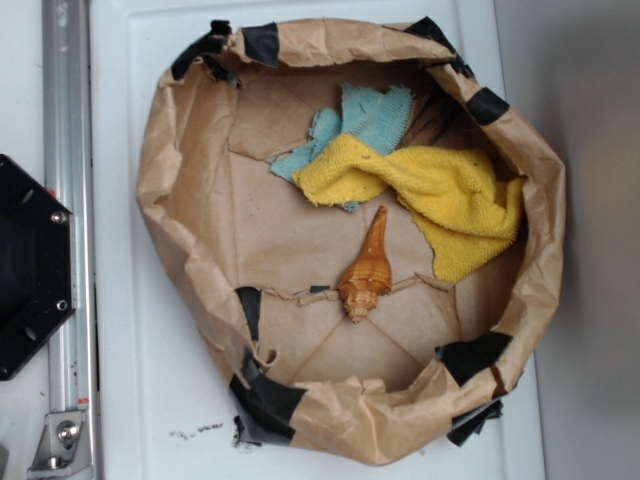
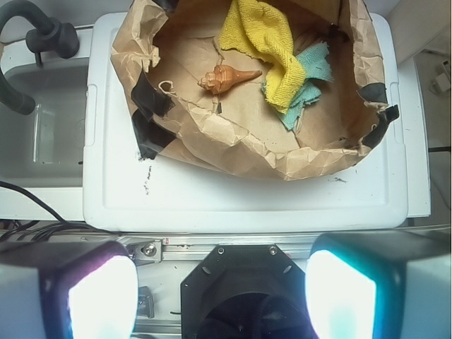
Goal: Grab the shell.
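Two views cover the scene, and neither shows any contact with the target. The white bench [image 1: 300, 430] carries a brown paper basin [image 1: 180, 250], its crumpled walls patched with black tape [image 1: 262, 398]. Inside the basin, toward the far side in the exterior view, lies a yellow cloth [image 1: 440, 195] overlapping a smaller teal cloth [image 1: 375, 115]. The shell [image 1: 367, 275] rests alone on the paper floor, just beside the yellow cloth's near edge but apart from it, its bulbous end toward the taped seam and its thin point aimed at the cloths. In the wrist view the shell [image 2: 224, 78] appears small and distant in the upper part of the picture, nothing lying on it. The pincer [image 2: 222, 282] is spread wide, its two fingertips [image 2: 92, 296] standing far apart at the bottom corners of the wrist view, holding nothing and positioned well back from the basin, above the robot's own black base [image 2: 240, 279]. Assessment: the task stands at its start; approach, descent over the shell, closure and lift all remain outstanding.
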`<state>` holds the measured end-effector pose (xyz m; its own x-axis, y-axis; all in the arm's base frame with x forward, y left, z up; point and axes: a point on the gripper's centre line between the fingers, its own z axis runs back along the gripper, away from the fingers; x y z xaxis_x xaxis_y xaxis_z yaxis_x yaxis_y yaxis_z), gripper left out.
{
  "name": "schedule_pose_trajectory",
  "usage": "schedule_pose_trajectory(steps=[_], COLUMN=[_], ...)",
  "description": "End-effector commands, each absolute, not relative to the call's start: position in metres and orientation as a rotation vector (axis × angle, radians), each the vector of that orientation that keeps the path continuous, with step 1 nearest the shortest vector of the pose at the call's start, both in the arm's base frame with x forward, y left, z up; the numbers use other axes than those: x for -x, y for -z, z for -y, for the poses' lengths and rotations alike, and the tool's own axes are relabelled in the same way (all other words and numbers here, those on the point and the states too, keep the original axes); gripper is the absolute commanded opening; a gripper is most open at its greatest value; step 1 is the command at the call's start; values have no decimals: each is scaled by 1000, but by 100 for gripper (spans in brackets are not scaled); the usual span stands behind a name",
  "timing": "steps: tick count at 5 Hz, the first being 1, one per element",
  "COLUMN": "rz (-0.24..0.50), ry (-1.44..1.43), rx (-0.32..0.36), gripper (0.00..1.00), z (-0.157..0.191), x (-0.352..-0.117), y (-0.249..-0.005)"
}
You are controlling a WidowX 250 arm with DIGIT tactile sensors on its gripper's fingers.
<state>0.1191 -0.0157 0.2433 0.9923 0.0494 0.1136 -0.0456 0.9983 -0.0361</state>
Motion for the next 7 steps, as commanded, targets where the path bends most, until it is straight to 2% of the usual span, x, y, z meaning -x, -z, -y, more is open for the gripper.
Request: schedule_pose_trajectory(steps=[1,2,3,4,5,6,7], rz=[115,133,137,185,187,182,167], ry=[-48,-272,-520,-648,-709,-705,-718], rx=[33,64,24,129,104,108,114], gripper=[100,100,100,100,100,100,100], z=[16,22,28,12,1,-7,-6], x=[-119,-161,-189,-217,-250,-268,-275], y=[-243,-237,-205,-158,-108,-79,-69])
